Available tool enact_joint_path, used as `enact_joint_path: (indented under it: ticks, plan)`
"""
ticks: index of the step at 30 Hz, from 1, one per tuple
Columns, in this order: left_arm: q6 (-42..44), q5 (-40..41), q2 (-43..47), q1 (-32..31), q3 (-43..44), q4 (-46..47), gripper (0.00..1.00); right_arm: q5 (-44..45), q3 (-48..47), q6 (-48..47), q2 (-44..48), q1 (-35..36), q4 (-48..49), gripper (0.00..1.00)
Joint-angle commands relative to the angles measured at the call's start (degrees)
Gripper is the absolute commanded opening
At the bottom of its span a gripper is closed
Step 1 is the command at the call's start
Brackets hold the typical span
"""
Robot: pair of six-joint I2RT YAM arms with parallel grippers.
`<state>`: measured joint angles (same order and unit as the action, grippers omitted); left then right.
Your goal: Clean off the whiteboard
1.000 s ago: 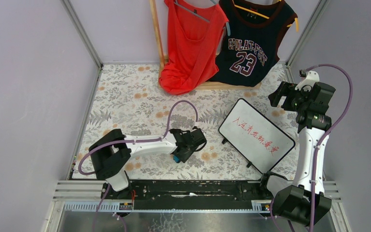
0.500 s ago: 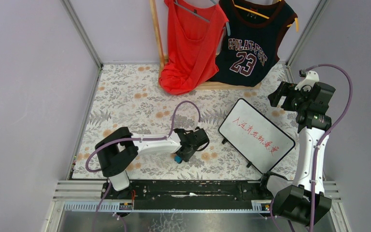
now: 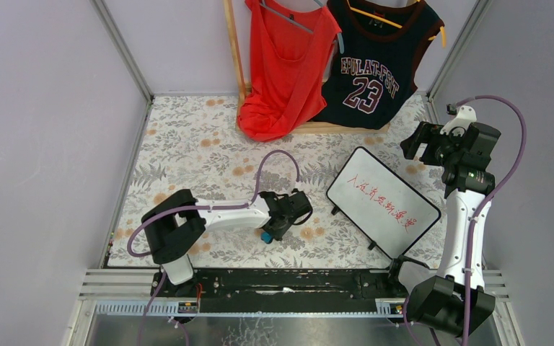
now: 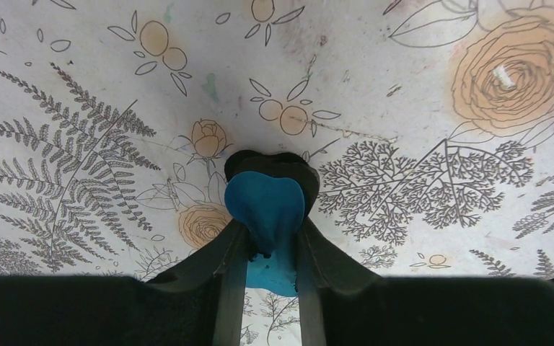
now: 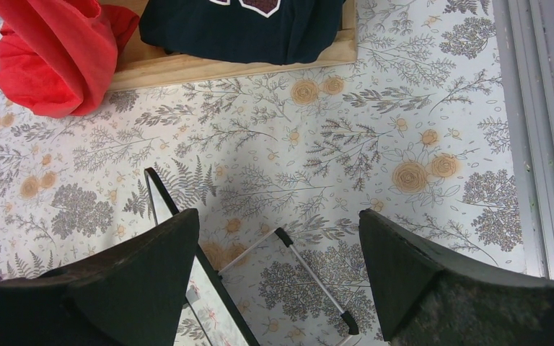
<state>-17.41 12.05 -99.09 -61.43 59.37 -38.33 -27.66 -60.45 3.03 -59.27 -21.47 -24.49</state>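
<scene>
The whiteboard [image 3: 382,202] lies tilted on the floral mat at the right, with a thin black frame and a line of red handwriting. My left gripper [image 3: 278,223] is low over the mat left of the board, apart from it. It is shut on a blue eraser [image 3: 266,235]. In the left wrist view the eraser [image 4: 267,205] sits between my fingers [image 4: 272,234], its black underside against the mat. My right gripper [image 3: 418,140] is open and empty, high above the board's far corner. The right wrist view shows the board's edge [image 5: 200,317] below the open gripper [image 5: 278,216].
A red top [image 3: 285,65] and a dark number 23 jersey [image 3: 375,65] hang on a wooden rack [image 3: 234,50] at the back. The board's white support rod [image 5: 310,277] lies on the mat. Grey walls close both sides; a black rail [image 3: 281,281] runs along the front.
My left arm has reached a little to the right toward the whiteboard with the blue eraser held. The right arm has not moved.
</scene>
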Motion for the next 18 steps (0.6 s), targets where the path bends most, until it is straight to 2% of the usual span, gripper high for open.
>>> enact_joint_path:
  ticks: [1, 11, 18]
  plan:
    - [-1.20, 1.65, 3.09, 0.34, 1.34, 3.48, 0.00, 0.73, -0.34, -0.57, -0.18, 0.05, 2.99, 0.87]
    - [-0.14, 5.72, 15.55, 0.80, -2.34, 13.19, 0.00, 0.02, -8.67, -5.76, -7.03, 0.05, -5.19, 0.86]
    - [1.67, 3.51, 26.12, 1.98, -7.78, 22.42, 0.00, -0.50, -18.44, -16.42, -13.47, 0.07, -19.29, 0.83]
